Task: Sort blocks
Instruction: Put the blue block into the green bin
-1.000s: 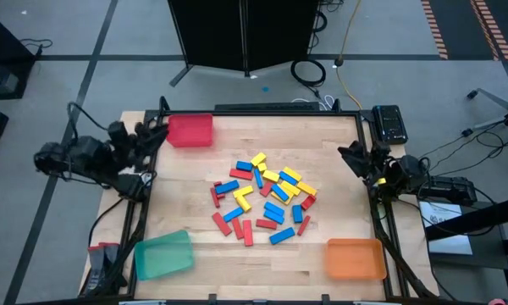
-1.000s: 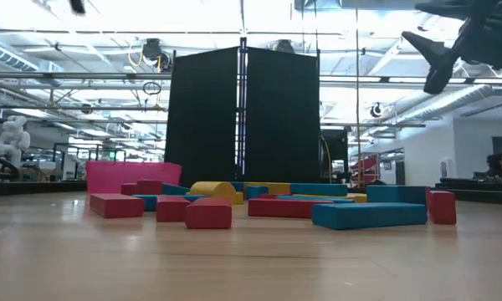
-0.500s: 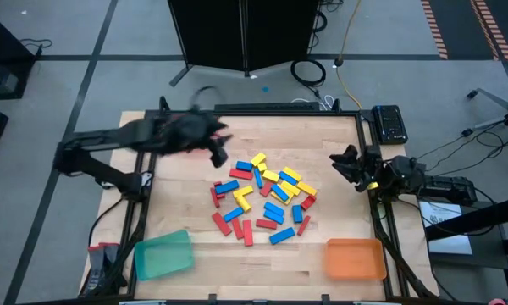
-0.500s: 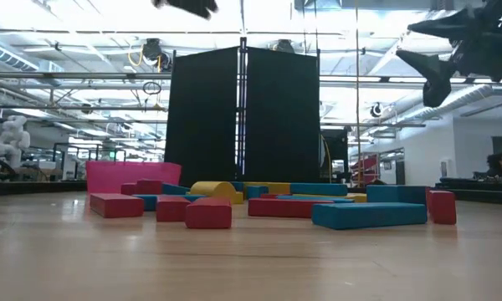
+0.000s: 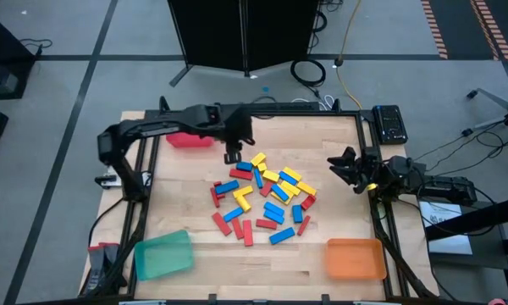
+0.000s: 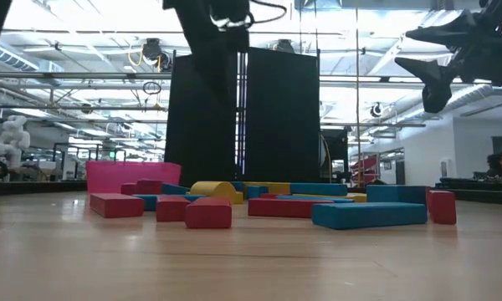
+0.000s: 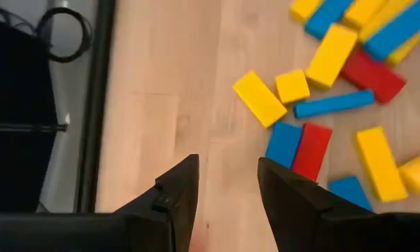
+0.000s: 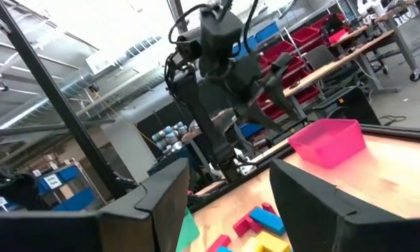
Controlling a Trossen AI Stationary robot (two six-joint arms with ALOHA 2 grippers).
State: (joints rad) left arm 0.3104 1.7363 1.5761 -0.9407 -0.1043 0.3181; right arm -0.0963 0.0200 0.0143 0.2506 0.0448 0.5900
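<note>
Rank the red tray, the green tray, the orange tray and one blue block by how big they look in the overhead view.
1. Green tray and orange tray: they look about alike, so no ranking between them.
2. Red tray: looks smaller, but the left arm covers part of it.
3. Blue block: clearly smallest.

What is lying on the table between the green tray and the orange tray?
Only bare wood: in the high view, the stretch from the green tray to the orange tray holds nothing; the blocks lie farther back.
</note>
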